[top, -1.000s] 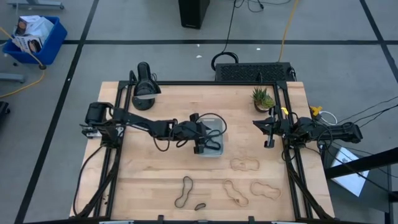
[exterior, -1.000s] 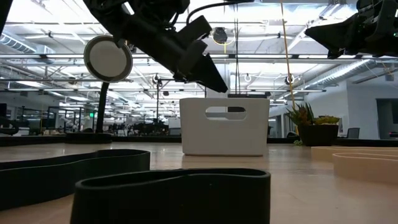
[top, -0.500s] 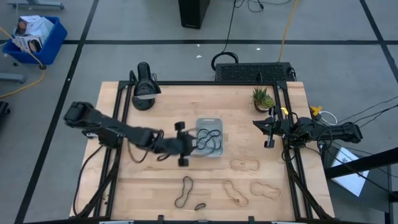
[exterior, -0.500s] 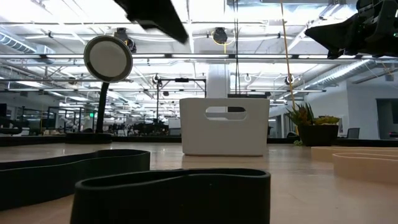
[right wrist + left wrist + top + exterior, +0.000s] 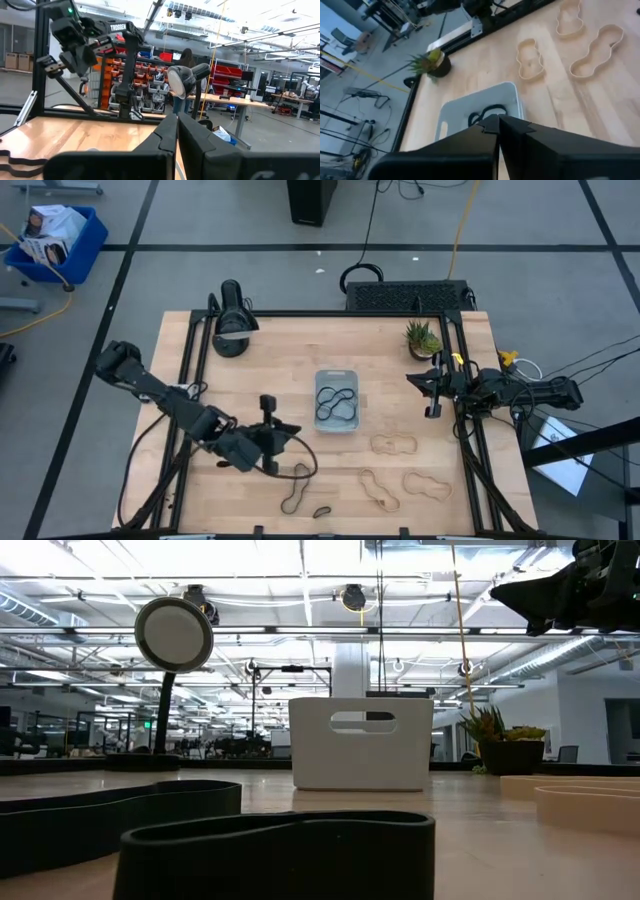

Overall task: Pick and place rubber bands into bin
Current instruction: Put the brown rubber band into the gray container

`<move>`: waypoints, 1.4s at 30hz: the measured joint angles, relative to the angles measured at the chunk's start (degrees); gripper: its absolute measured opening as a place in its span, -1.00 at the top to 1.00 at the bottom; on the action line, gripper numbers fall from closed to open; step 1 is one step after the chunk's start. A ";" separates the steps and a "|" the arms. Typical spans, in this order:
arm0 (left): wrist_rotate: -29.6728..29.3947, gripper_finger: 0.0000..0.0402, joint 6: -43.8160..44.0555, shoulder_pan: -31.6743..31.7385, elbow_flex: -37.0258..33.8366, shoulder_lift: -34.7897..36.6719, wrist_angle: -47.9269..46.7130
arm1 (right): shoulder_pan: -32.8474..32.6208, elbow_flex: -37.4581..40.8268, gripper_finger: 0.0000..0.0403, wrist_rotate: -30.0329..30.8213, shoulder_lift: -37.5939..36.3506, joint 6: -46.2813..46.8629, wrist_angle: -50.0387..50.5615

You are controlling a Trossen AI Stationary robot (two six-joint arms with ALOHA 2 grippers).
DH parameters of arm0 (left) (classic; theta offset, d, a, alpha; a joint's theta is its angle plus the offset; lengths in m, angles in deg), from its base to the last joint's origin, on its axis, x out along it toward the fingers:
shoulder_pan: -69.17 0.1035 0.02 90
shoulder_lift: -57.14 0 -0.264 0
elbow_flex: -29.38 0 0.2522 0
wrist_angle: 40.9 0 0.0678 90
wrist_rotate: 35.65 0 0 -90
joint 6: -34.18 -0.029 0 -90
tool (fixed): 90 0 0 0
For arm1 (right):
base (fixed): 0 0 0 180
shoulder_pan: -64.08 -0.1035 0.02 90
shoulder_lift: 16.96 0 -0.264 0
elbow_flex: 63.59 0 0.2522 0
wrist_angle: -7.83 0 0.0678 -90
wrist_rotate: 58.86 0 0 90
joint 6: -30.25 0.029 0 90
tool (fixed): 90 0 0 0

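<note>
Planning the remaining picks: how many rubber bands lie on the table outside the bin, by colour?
Tan rubber bands: 3
Dark rubber bands: 2, one long and one much smaller
Total: 5 on the table, not counting the dark ones already in the bin

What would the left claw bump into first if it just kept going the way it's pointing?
Probably the bin. The left gripper, shut and empty, aims at it in its wrist view, with dark rubber bands lying inside. From above, only bare table lies between gripper and bin. Height is unclear, so it may pass over.
</note>
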 joint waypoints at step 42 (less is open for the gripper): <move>1.05 0.99 -18.03 6.36 -62.12 45.85 68.04 | 0.02 0.00 0.96 -0.69 -0.02 2.29 0.85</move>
